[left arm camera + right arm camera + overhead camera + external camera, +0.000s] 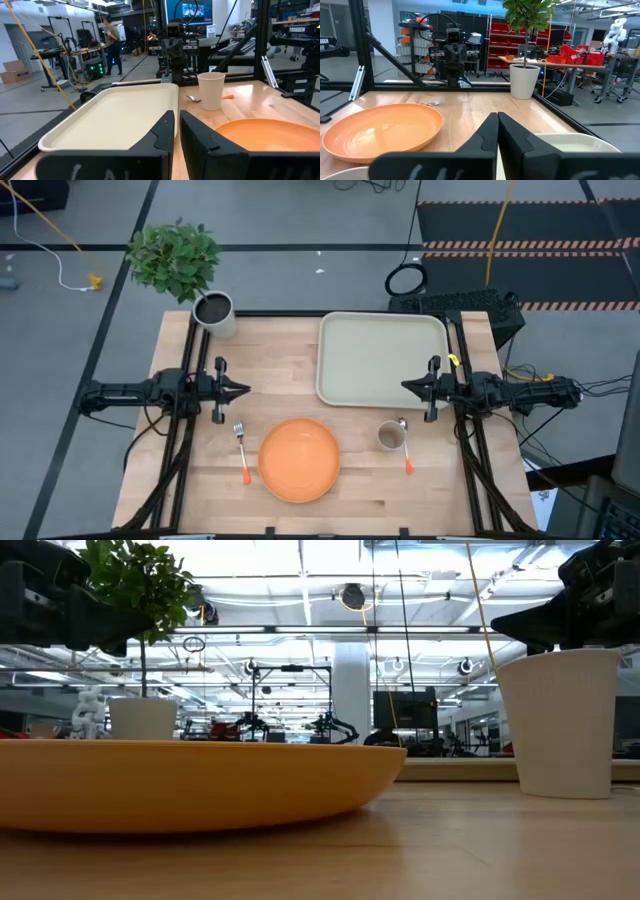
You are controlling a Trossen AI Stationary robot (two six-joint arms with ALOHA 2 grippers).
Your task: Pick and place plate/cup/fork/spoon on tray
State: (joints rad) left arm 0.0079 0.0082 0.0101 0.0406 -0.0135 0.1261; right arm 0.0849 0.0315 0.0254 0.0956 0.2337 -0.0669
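Both arms lie level, facing each other across the wood surface (pixel 300 355). Left tool (pixel 243 391) at left edge, fingers nearly together, holding nothing. Right tool (pixel 407 386) w/ tips over the tray's front-right part, fingers shut, empty.

Tray (pixel 380 358) sits back-right, nothing in it. Plate (pixel 299 458) front-centre, bare. Potted plant (pixel 214 313) at back-left corner. Cup (pixel 390 437) upright, right of plate, just in front of tray. Spoon (pixel 405 448) right beside cup; fork (pixel 241 451) left of plate.
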